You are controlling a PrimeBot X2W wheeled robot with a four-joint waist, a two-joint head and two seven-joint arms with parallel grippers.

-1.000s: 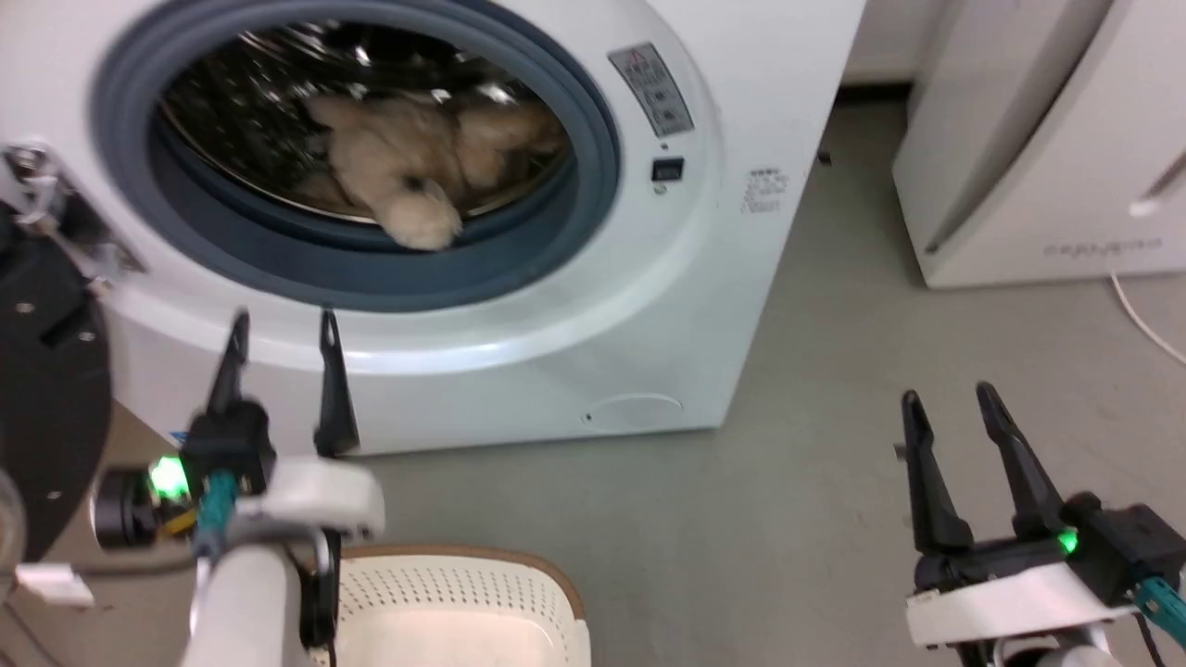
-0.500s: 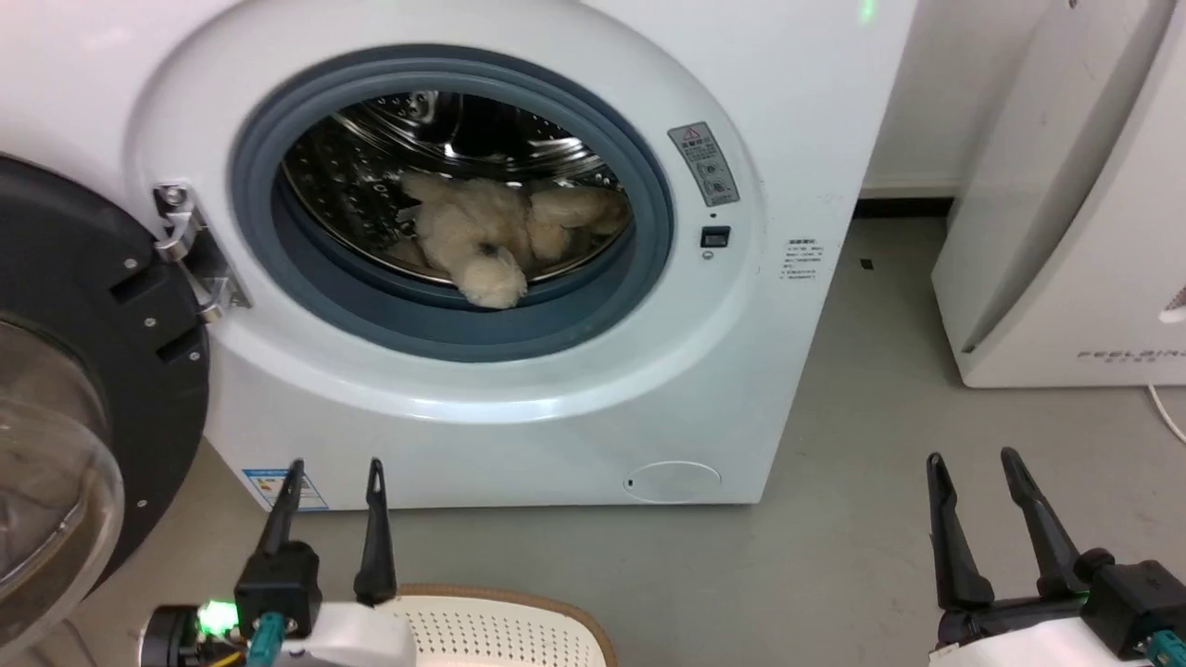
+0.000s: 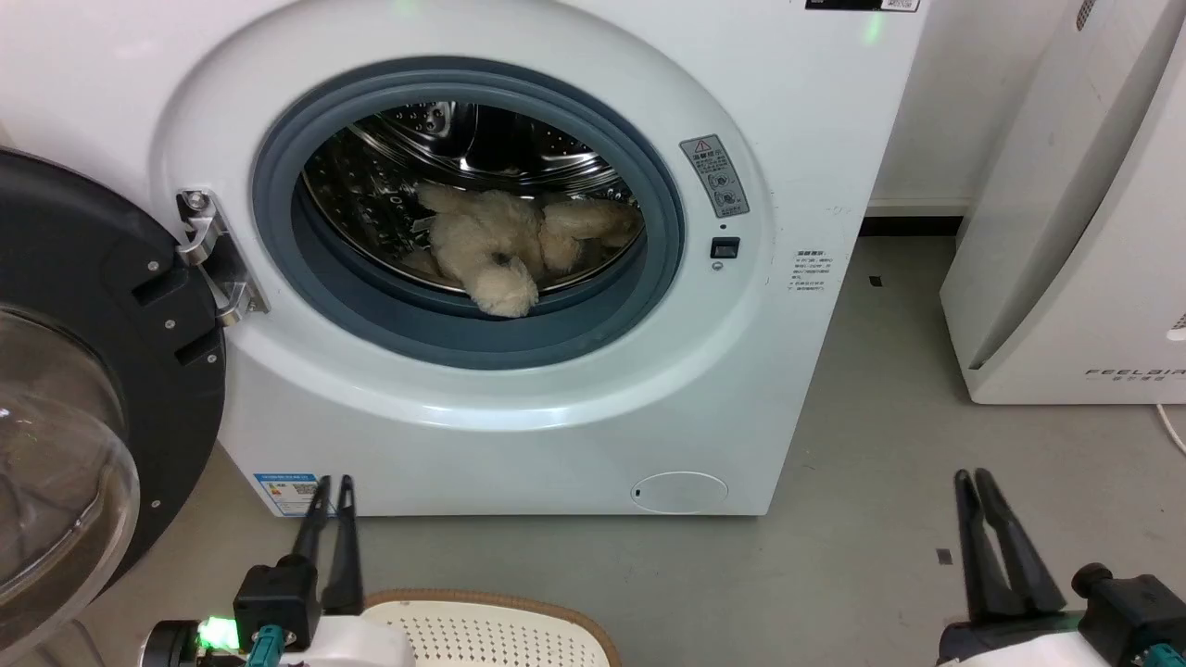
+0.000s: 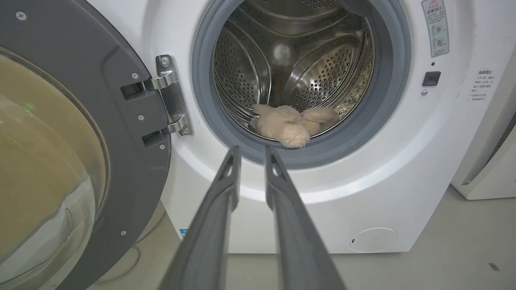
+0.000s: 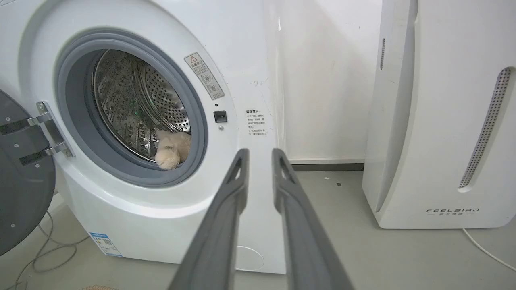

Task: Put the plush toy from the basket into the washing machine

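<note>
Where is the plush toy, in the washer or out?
In. The plush toy lies in the steel drum, one end at the grey seal.

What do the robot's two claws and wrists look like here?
The left claw and right claw each have two long dark grey fingers tapering to points. Each sits on a black block joined to a white wrist shell, with a teal cable plug; a green light glows on the left one.

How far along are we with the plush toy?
Done: the plush toy lies inside the washing machine, one limb reaching the grey seal. In hand: the left end effector and right end effector are empty. Left: maybe nudge that limb inward.
</note>
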